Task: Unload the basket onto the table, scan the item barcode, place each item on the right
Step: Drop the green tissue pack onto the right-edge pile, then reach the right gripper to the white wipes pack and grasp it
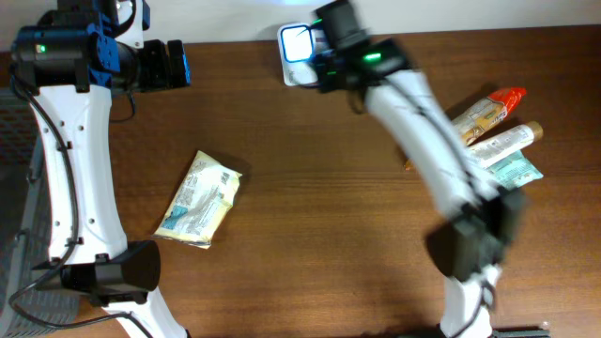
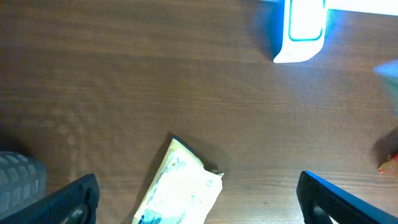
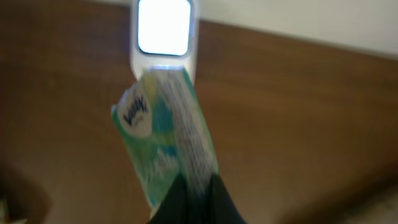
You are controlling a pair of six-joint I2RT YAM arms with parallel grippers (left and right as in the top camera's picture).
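My right gripper (image 3: pixel 199 186) is shut on the lower end of a green and white tissue packet (image 3: pixel 165 134). It holds the packet upright, with the top edge just below the lit window of the white barcode scanner (image 3: pixel 163 31). From overhead, the right gripper (image 1: pixel 324 58) hangs right beside the scanner (image 1: pixel 299 52) at the table's far edge, and the packet is mostly hidden under it. My left gripper (image 2: pixel 198 186) is open and holds nothing. It hovers beyond a pale snack packet (image 2: pixel 174 168) lying flat on the table.
The pale packet (image 1: pixel 199 199) lies left of centre. Three more items, an orange-tipped packet (image 1: pixel 488 111), a tube (image 1: pixel 504 141) and a teal packet (image 1: pixel 518 170), lie at the right, beside the right arm. The left gripper (image 1: pixel 174 64) is at the far left.
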